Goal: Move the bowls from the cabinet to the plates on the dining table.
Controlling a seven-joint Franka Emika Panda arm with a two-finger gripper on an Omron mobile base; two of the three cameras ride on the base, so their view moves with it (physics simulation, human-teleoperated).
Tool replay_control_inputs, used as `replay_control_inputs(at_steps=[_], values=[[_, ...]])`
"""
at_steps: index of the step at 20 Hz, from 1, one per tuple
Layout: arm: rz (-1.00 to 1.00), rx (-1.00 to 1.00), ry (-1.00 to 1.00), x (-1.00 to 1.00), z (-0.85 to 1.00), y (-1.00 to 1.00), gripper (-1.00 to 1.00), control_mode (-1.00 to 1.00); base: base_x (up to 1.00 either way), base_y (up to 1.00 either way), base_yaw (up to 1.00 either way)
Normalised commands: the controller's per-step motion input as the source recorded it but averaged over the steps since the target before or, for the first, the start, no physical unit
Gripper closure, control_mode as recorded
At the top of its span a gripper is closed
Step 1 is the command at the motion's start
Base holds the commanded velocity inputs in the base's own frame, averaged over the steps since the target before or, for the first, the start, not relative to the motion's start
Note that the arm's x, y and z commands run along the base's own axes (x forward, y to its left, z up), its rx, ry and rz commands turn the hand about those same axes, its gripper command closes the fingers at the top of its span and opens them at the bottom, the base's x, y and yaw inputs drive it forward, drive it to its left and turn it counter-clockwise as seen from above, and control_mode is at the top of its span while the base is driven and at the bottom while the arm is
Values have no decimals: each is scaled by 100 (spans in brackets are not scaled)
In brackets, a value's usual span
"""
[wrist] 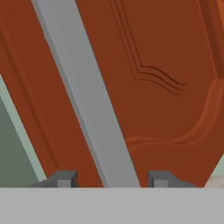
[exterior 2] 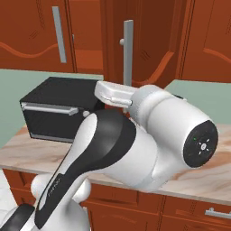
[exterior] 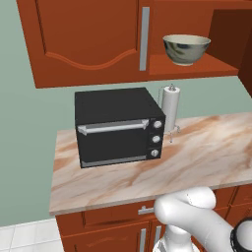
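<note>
The gripper point(wrist: 111, 179) faces the open cabinet door point(wrist: 175, 87), its fingertips point(wrist: 64, 178) standing apart on either side of the grey bar handle point(wrist: 87, 96) without pinching it. A grey-patterned ceramic bowl point(exterior: 186, 49) (cream inside) sits upright on the cabinet point(exterior: 88, 39) shelf, above the paper towel roll point(exterior: 171, 108) beside the black oven point(exterior: 118, 125)

1. Gripper point(wrist: 113, 180) straddling the cabinet door's handle point(wrist: 87, 96), one fingertip each side.
2. Bowl point(exterior: 186, 48) in the cabinet point(exterior: 88, 39), above the worktop point(exterior: 197, 157).
3. Oven point(exterior: 118, 126) below, paper roll point(exterior: 171, 109) just beside.
</note>
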Motion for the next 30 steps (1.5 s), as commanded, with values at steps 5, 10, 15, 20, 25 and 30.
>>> replay_control_inputs(at_steps=[5,10,15,20,25,30], values=[[-4,3,-8,-35,29,-15,-100,-100,0,0,0],[-6,-1,-9,-37,37,-4,-100,-100,0,0,0],[-8,-6,-7,-39,18,6,-100,-100,0,0,0],[-8,-3,-4,-42,8,16,-100,-100,0,0,0],[-1,-5,-7,-24,8,52,-100,-100,0,0,0],[0,-2,-11,0,0,62,-100,-100,0,0,0]])
